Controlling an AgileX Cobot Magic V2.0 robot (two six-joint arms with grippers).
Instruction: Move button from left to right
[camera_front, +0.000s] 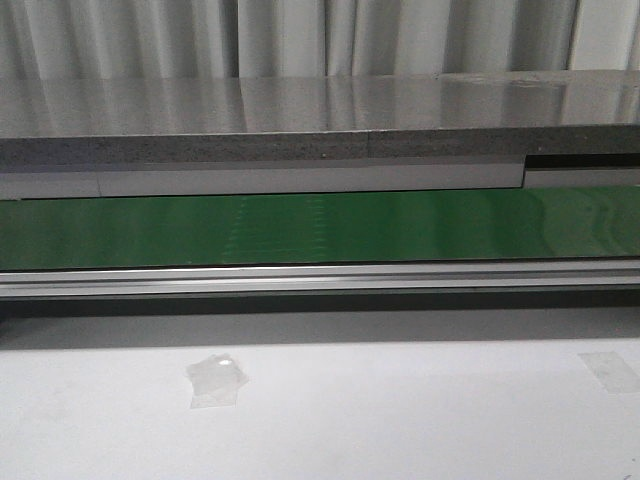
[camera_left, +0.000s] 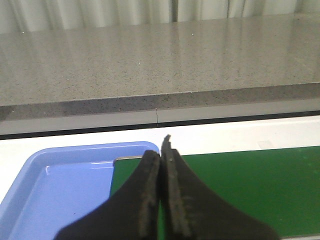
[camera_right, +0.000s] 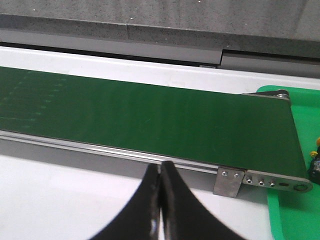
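No button shows clearly in any view. My left gripper (camera_left: 163, 150) is shut with nothing between its jaws. It hangs over the left end of the green conveyor belt (camera_left: 240, 185), beside a blue tray (camera_left: 60, 190) whose visible part holds nothing. My right gripper (camera_right: 161, 170) is shut and empty over the white table, just in front of the belt's metal rail (camera_right: 125, 152). At the edge of the right wrist view a small dark object with a yellow spot (camera_right: 315, 167) lies in a green tray (camera_right: 290, 215). It is cut off, so I cannot tell what it is. Neither gripper shows in the front view.
The green belt (camera_front: 320, 228) runs across the front view behind a metal rail (camera_front: 320, 278), with a grey stone counter (camera_front: 300, 120) behind it. Two pieces of clear tape (camera_front: 216, 380) (camera_front: 612, 370) lie on the white table. A metal bracket (camera_right: 229, 182) sits at the belt's right end.
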